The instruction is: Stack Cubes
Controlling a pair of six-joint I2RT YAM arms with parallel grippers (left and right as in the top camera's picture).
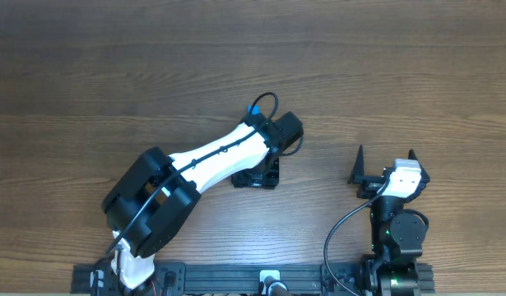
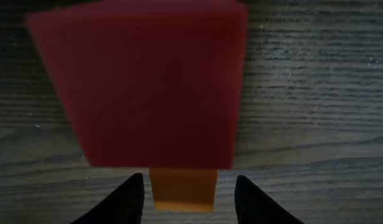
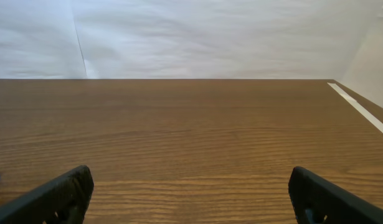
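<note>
the left gripper (image 2: 188, 202) stood with jaws apart, flanking the orange cube (image 2: 182, 188), apparently beneath the red cube (image 2: 147, 81). both looked light and rigid, best pinched on opposite flat faces. the right gripper (image 3: 191, 180) was spread wide too.

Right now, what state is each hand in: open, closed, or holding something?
Left hand: open, astride the orange cube, not touching it.
Right hand: open, empty.

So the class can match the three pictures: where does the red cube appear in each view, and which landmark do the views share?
Top view: hidden beneath the left arm's gripper, near the middle.
Left wrist view: the red cube spans most of the picture, an orange cube at its edge between the fingers.
Right wrist view: not in it.
Shared landmark: the wood-grain table.
</note>
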